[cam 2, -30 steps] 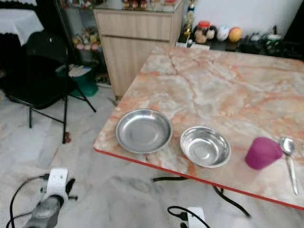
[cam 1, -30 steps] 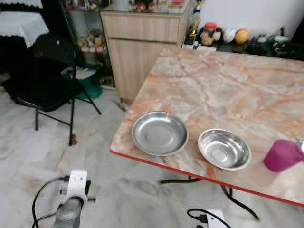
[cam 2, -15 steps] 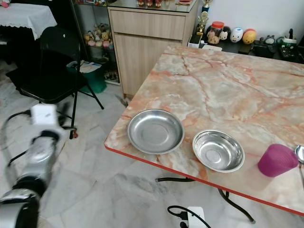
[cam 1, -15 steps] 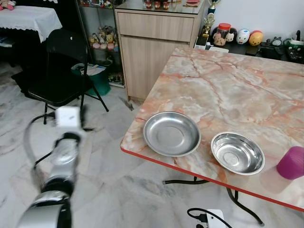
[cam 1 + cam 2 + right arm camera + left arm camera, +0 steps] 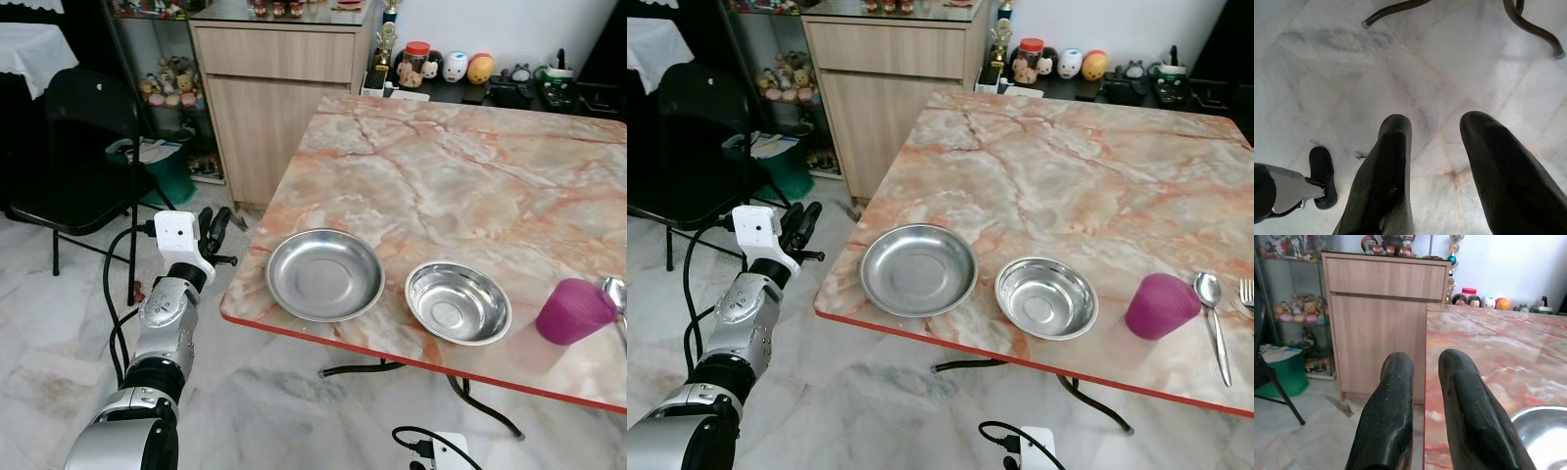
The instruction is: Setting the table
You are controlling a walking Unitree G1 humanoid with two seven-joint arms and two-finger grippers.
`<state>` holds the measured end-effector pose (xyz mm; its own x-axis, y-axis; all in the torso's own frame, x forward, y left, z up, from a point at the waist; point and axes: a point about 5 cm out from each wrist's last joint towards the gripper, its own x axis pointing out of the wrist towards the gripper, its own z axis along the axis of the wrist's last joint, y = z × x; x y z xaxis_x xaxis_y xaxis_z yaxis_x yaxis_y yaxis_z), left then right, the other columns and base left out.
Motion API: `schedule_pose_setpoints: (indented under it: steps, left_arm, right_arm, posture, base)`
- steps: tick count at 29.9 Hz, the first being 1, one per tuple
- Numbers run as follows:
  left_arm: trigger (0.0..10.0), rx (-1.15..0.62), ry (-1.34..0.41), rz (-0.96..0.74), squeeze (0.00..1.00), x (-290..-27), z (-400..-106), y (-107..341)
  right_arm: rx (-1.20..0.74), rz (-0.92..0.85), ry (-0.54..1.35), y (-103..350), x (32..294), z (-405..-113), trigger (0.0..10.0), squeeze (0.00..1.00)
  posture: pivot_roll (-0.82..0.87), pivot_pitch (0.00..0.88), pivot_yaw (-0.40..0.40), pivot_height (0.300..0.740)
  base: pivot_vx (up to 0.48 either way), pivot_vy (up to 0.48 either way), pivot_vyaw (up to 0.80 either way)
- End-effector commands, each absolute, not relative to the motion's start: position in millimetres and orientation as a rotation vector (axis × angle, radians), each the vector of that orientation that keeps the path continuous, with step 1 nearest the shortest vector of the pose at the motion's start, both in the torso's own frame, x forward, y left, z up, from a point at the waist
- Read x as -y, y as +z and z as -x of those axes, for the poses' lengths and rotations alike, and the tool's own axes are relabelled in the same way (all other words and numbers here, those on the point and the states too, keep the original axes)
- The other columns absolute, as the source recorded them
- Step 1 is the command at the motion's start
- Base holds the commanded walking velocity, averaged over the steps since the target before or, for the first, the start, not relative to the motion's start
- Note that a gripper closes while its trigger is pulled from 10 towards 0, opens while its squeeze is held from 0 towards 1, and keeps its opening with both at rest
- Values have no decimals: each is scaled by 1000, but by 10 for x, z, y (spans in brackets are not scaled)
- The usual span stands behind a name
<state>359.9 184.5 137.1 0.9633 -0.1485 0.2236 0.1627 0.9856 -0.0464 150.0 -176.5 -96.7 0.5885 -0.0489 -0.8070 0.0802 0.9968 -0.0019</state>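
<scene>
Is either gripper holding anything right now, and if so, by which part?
Nothing is held. The left gripper is empty beside the table edge; the right gripper hangs open over the floor.

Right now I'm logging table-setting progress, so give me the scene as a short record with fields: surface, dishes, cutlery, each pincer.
surface: marble-patterned table with a red edge
dishes: steel plate near the front corner; steel bowl beside it, apart; purple cup standing upright
cutlery: spoon just beyond the cup; fork at the frame edge
left pincer: raised beside the table's corner, off the edge, fingers slightly apart, empty
right pincer: hangs over the floor, open, empty
</scene>
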Motion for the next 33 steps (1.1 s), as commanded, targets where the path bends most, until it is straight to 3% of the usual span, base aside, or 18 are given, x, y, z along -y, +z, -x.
schedule_pose_setpoints:
  steps: [1,11,33]
  left_arm:
    - [10000,229,-172,51,0,-1852,-3612,1418]
    - [10000,234,-187,59,0,-1821,-3614,1435]
    - [10000,241,-188,68,0,-1812,-3617,1460]
  right_arm:
    - [-922,-47,-70,-955,1749,-1525,10000,0]
    - [-915,-54,-76,-948,1746,-1543,10000,0]
    - [-894,-124,-93,-940,1736,-1553,10000,0]
  posture:
    - [78,0,-2,740]
    - [87,0,-3,740]
    - [92,0,-3,740]
  base:
    - [0,0,-625]
    - [0,0,-609]
    - [0,0,0]
